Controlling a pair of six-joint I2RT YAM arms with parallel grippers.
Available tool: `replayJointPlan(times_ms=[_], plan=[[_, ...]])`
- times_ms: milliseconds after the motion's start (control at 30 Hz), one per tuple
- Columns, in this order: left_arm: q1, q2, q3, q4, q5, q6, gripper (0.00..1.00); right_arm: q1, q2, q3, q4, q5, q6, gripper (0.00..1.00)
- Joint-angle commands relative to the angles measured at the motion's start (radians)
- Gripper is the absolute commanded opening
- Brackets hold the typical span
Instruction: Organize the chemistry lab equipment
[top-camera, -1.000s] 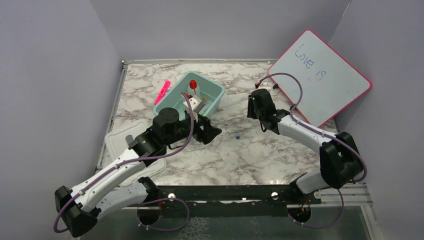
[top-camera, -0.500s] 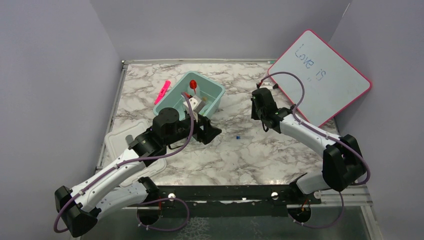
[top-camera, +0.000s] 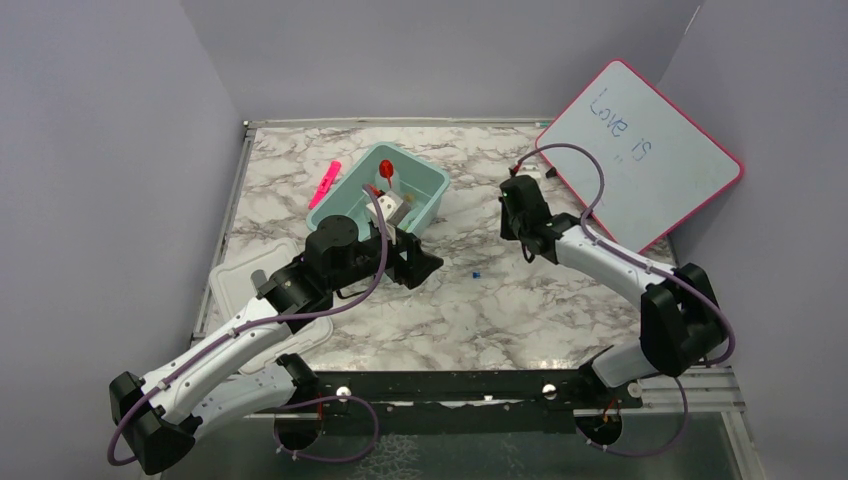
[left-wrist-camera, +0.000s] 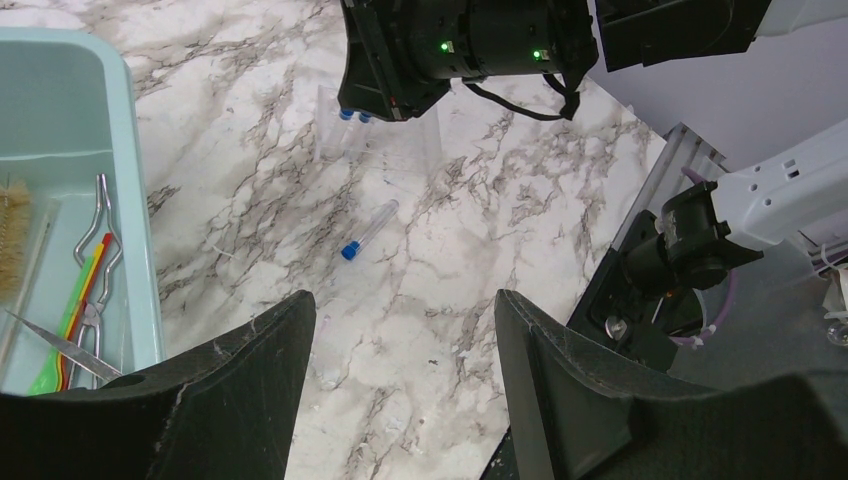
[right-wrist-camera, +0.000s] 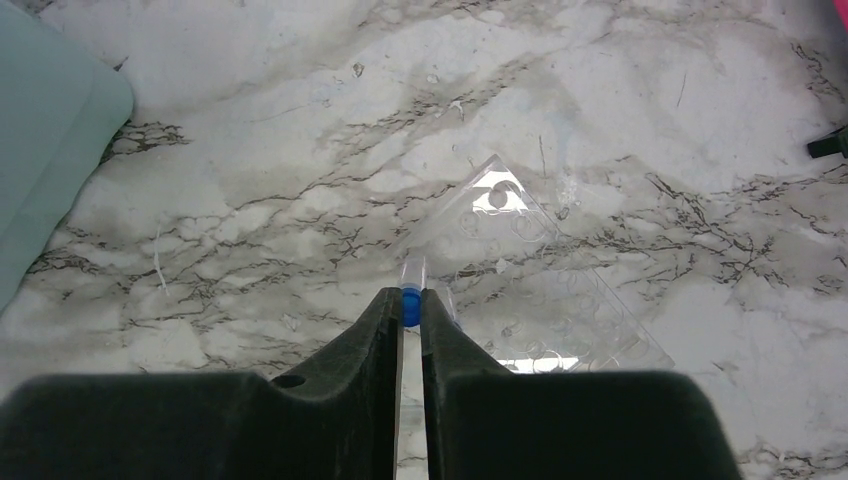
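Right hand (right-wrist-camera: 411, 312) edged away; pinched tube (right-wrist-camera: 412, 275) clear, blue-capped, seemingly upright.

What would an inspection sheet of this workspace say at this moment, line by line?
Surface: marble table; a white lid lies at its left edge.
Job's things: the teal bin holds a red-bulbed dropper, tongs, a green tool and a brush. A blue-capped tube lies loose on the table. A clear rack stands beyond it.
Clutter: pink marker; whiteboard leaning at the far right.
Grippers: left gripper, jaws open and empty; right gripper, jaws shut on a second tube above the rack.
Cables: purple cables loop along both arms; no snag seen.
Surroundings: plain grey walls.
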Motion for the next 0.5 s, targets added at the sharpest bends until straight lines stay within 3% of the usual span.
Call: replayJointPlan(times_ms=[0,467], plan=[[0.001,-0.002,0.005,0.017,0.008,0.007,0.69,-0.002,0.032,0.025,0.001,-0.011,-0.004,0.15],[0.000,-0.004,0.004,0.016,0.007,0.009,0.69,-0.002,0.018,0.029,-0.002,0.011,0.009,0.15]])
